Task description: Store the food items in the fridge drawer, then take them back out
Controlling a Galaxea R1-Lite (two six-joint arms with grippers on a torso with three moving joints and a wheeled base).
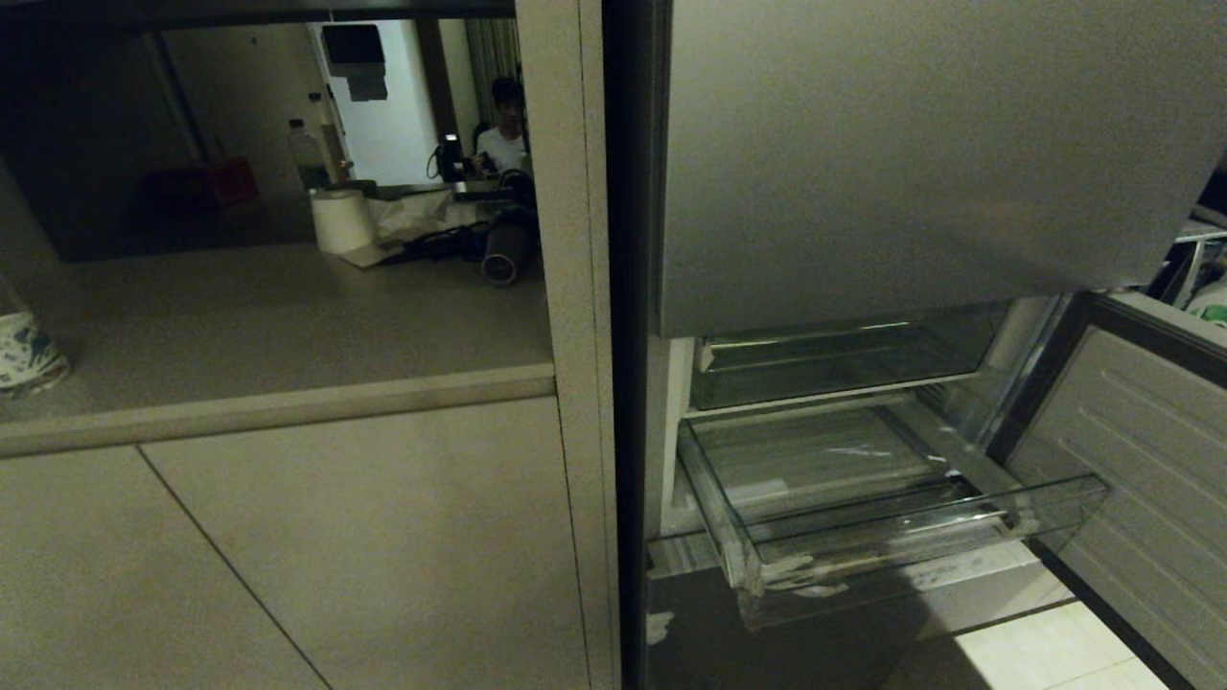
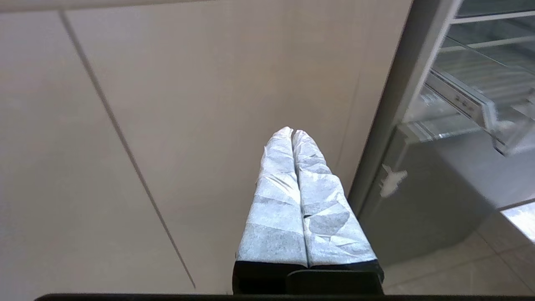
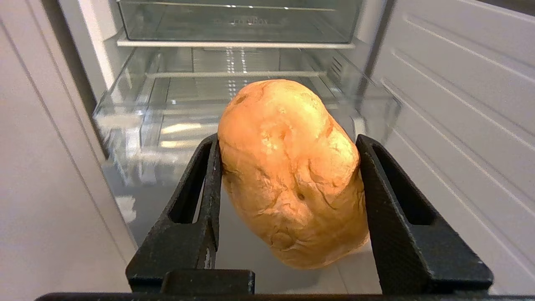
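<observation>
The right gripper (image 3: 288,144) held the food item (image 3: 290,171), an orange-brown lump, clamped between both black fingers (image 3: 207,188) at centre frame of the right wrist view. The fridge drawer (image 1: 920,522) stood pulled out at lower right of the head view, with nothing visible in it; neither arm appeared there.

To do the step well, judging from this: the lump should be carried over the clear front wall, lowered until close to the ribbed floor, then released, since a rounded item dropped from height would likely roll. The grip sat across the lump's middle and looked secure.

The left gripper (image 2: 292,133) was closed on nothing, its wrapped fingers pressed together, pointing at the cabinet front (image 2: 188,104) beside the fridge.

Obstacles: the shallower tray (image 1: 834,364) sat directly above the drawer's rear, under the grey upper door (image 1: 911,153), so only the front portion was open to approach from above. The open lower door (image 1: 1141,460) bounded the right side.

At upper left of the head view, a paper roll (image 1: 340,220) stood on the counter (image 1: 268,326), and a person (image 1: 503,134) sat far behind.
</observation>
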